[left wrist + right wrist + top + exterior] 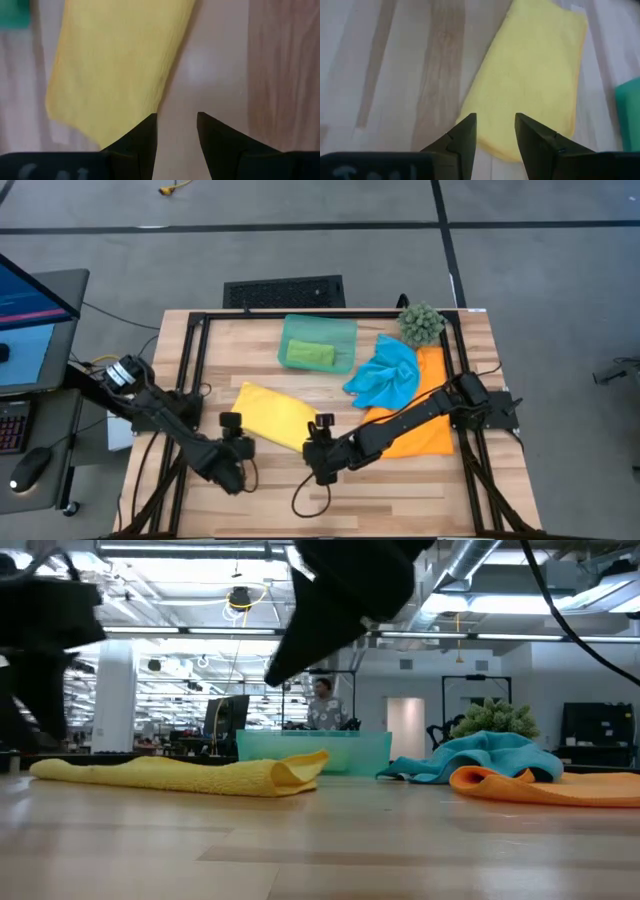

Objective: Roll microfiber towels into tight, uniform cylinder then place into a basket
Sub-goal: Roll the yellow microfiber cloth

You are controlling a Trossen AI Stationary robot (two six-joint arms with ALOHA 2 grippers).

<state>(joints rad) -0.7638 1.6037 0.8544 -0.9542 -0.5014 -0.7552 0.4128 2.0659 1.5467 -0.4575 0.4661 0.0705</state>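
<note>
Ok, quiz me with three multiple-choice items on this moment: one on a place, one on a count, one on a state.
1. Where is the bright green towel?
A. In the teal basket
B. On the orange towel
C. Under the left gripper

2. How many towels lie on the table outside the basket?
A. One
B. Three
C. Four

3. What state is the yellow towel in?
A. Rolled into a tight cylinder
B. Lying flat, folded, nothing holding it
C. Lifted by both grippers

Answers:
1 A: the bright green towel sits inside the teal basket.
2 B: the yellow towel, the sky blue towel and the orange towel lie on the table.
3 B: it lies flat with a fold at one end, and the left gripper and right gripper hang open at its edge, empty.
</note>
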